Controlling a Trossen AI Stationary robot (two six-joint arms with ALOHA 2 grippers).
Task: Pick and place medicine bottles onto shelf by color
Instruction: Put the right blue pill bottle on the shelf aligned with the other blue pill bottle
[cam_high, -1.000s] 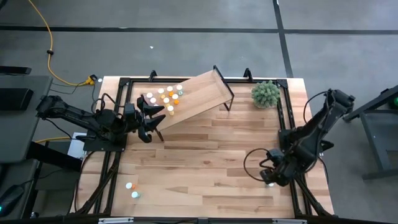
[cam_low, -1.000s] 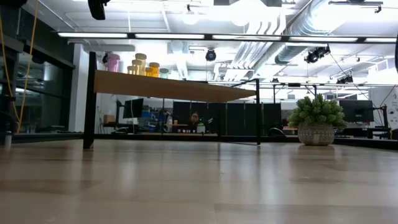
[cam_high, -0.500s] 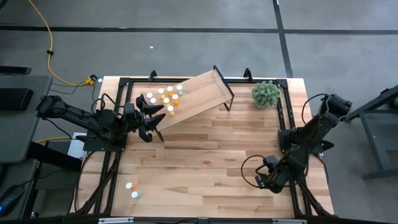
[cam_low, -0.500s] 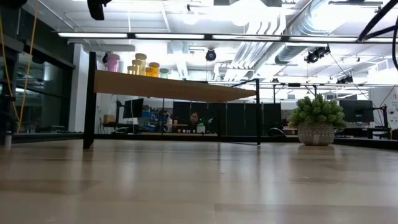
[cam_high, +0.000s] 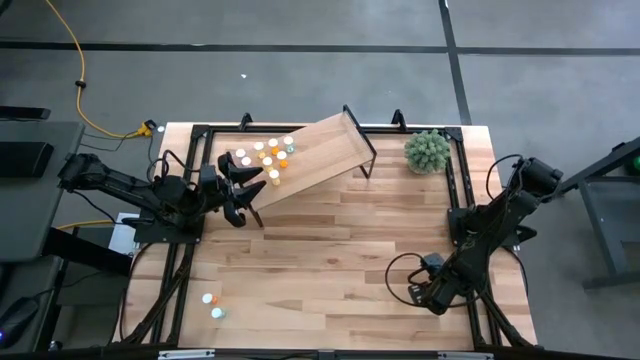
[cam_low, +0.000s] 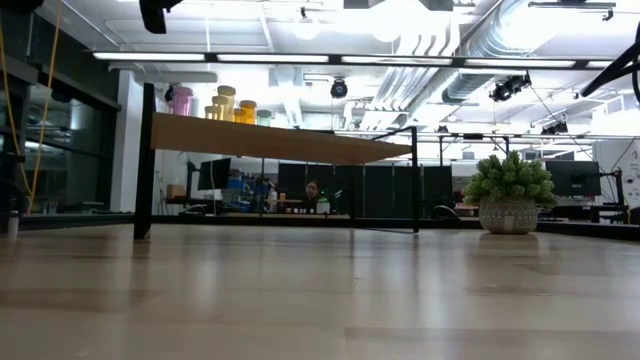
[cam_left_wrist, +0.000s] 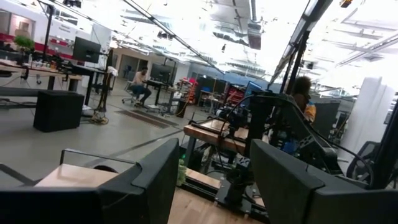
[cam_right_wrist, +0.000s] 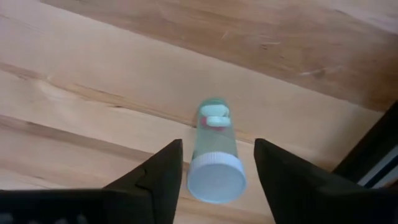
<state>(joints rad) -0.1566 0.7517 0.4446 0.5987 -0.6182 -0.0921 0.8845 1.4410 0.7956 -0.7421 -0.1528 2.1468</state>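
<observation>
My right gripper (cam_high: 425, 296) is near the table's near right corner, open and pointing down. Its two fingers stand on either side of a pale teal medicine bottle (cam_right_wrist: 214, 146) with a white cap, which stands upright on the tabletop; a thin gap shows on each side of the cap. My left gripper (cam_high: 250, 193) is open and empty, held level beside the shelf's left end (cam_left_wrist: 214, 180). The light-wood shelf (cam_high: 310, 158) stands askew at the back. Several orange, yellow, pink and pale teal bottles (cam_high: 265, 155) stand on its left end, and they also show in the low view (cam_low: 215, 104).
Two more bottles (cam_high: 212, 305) stand on the table near its front left corner. A fuzzy green potted plant (cam_high: 427, 151) stands at the back right. Black frame rails (cam_high: 458, 200) run along the table's sides. Bare tabletop (cam_high: 330, 250) lies between the arms.
My right gripper has gone a little toward the table's near edge and slightly left, and its arm has folded further over that corner. My left arm and the bottles on the shelf have stayed still.
</observation>
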